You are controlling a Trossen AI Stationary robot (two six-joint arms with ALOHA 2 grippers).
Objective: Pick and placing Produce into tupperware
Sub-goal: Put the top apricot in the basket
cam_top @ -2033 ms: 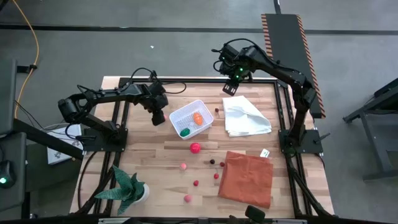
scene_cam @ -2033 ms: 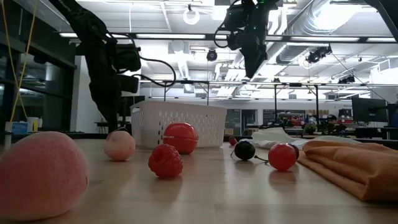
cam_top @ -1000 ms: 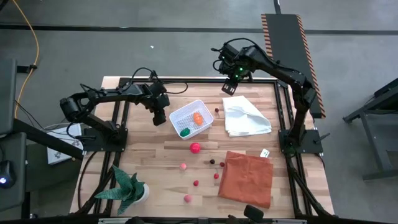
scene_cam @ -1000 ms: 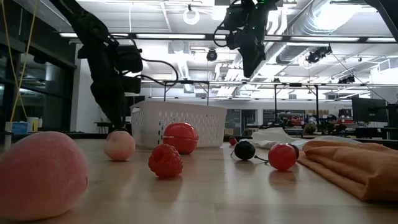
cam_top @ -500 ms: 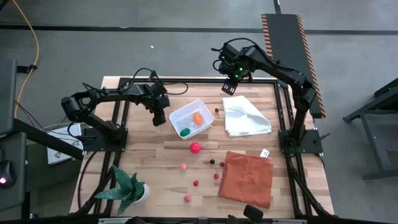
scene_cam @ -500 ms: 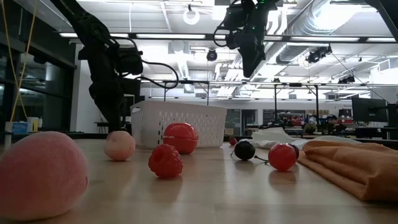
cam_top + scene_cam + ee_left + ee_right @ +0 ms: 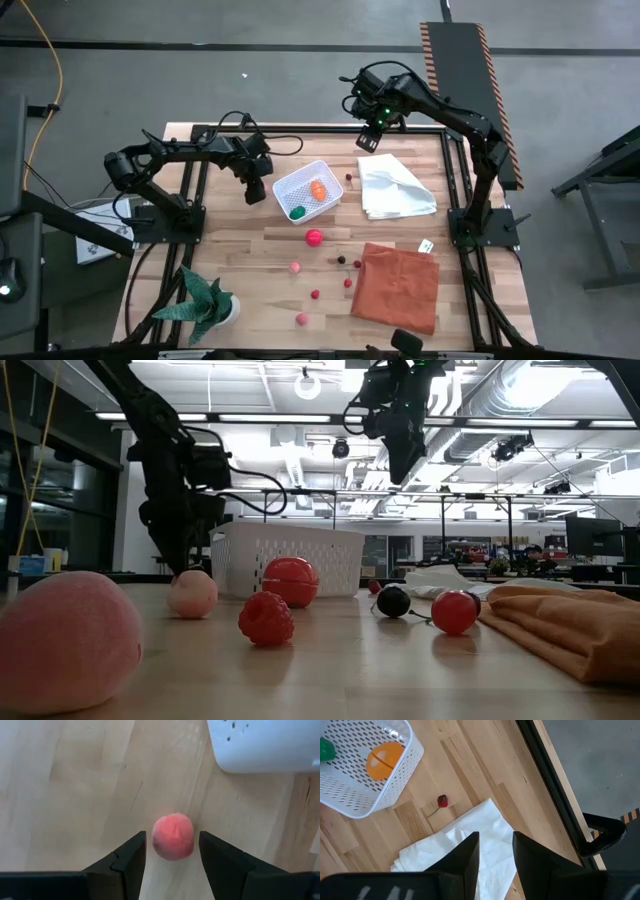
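Observation:
The white perforated tub (image 7: 308,190) sits on the wooden table and holds an orange piece (image 7: 318,189) and a green one (image 7: 297,212). My left gripper (image 7: 256,190) hangs just off the tub's left corner, pointing down, open. In the left wrist view its fingers (image 7: 172,840) stand on either side of a pink-red ball (image 7: 172,836) on the table, with a gap on each side. The gripper hides this ball in the high view. A red ball (image 7: 314,238), a pink ball (image 7: 295,267) and several small pieces lie nearer. My right gripper (image 7: 368,140) is open, raised over the far edge.
A white cloth (image 7: 395,188) lies right of the tub, with a small cherry (image 7: 442,801) between them. An orange cloth (image 7: 397,286) is near the right front, and a green spiky potted plant (image 7: 205,305) at the near left corner. Bare wood lies left of the tub.
My left arm's elbow has swung toward the table's right, while its gripper has stayed beside the tub's left corner, standing a little steeper. The right arm and the produce have kept still.

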